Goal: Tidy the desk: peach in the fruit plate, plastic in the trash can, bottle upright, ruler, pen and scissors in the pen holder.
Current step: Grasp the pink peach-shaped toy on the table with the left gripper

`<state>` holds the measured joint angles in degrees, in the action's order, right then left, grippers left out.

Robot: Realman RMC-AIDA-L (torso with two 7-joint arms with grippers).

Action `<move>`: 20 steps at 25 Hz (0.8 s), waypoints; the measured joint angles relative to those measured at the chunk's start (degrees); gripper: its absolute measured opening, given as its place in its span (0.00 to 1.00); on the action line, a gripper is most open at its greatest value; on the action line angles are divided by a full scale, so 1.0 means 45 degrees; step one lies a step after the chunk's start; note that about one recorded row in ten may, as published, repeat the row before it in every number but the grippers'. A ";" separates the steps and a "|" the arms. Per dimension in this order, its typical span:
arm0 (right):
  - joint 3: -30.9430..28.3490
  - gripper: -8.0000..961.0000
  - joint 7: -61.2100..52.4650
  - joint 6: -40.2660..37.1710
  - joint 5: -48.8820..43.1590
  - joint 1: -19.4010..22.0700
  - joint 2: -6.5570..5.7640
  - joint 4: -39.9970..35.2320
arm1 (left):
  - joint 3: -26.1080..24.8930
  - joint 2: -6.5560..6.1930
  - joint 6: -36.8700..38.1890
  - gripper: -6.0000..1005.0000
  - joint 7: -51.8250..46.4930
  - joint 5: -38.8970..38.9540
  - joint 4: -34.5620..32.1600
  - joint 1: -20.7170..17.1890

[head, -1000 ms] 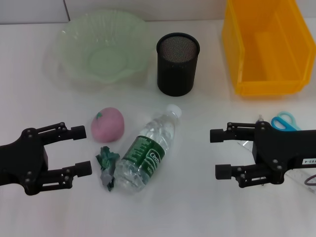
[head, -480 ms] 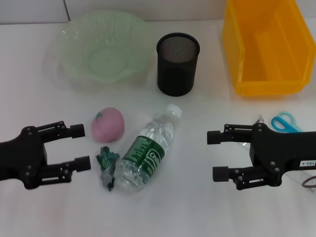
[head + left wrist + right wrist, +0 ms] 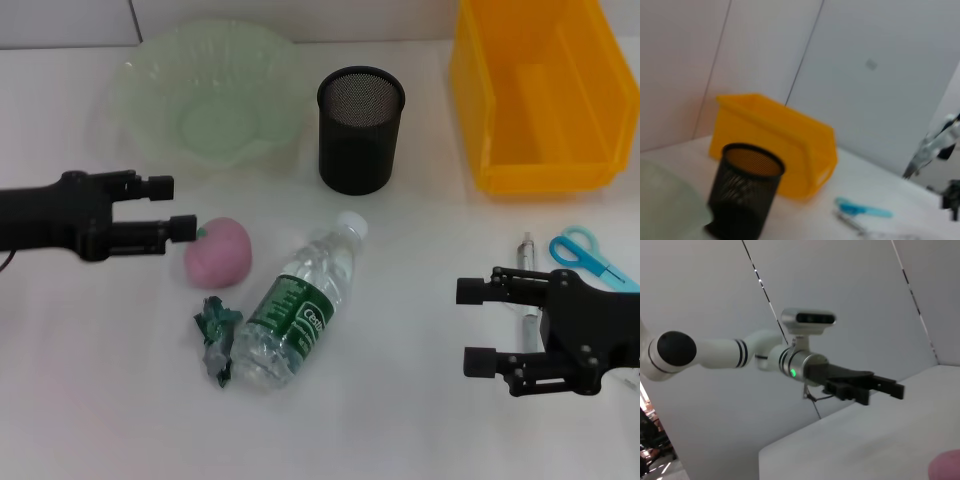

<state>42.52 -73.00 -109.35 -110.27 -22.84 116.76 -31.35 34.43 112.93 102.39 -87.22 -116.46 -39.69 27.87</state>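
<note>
A pink peach (image 3: pixel 218 252) lies on the white desk in front of the pale green fruit plate (image 3: pixel 205 95). My left gripper (image 3: pixel 172 207) is open just left of the peach, one fingertip close to its top. A clear bottle (image 3: pixel 295 305) lies on its side, with crumpled green plastic (image 3: pixel 215 335) at its base. The black mesh pen holder (image 3: pixel 360 128) and the yellow trash can (image 3: pixel 540 90) stand at the back. Blue scissors (image 3: pixel 585 250) and a pen (image 3: pixel 527 262) lie just beyond my open, empty right gripper (image 3: pixel 475 327). I cannot make out the ruler.
The left wrist view shows the pen holder (image 3: pixel 745 190), the yellow bin (image 3: pixel 775 145), the scissors (image 3: pixel 862 210) and a bit of the plate (image 3: pixel 670 205). In the right wrist view, the left arm's gripper (image 3: pixel 885 386) reaches over the desk, and the peach (image 3: pixel 946 467) peeks in.
My left gripper has swung away from the near edge and now points at the peach's left side. My right gripper has drawn back to the right and nearer, uncovering the pen.
</note>
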 joint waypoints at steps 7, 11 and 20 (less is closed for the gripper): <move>-0.0429 0.85 0.0379 0.0156 -0.0053 0.0513 0.0050 0.0050 | 0.0006 0.0345 -0.2218 0.73 -0.1853 -0.3643 -0.0612 0.2100; -0.0475 0.85 0.0402 0.0159 -0.0071 0.0611 0.0083 0.0053 | 0.0022 0.0694 -0.2748 0.71 -0.1989 -0.4574 -0.0608 0.2536; -0.0485 0.85 0.0405 0.0021 -0.0064 0.0663 0.0120 0.0053 | 0.1984 0.1230 -0.4533 0.67 -0.2204 -0.4980 -0.0457 0.2537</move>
<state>40.34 -71.18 -109.25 -110.56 -19.86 117.30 -31.11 43.36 118.46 81.99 -97.14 -138.87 -41.74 39.28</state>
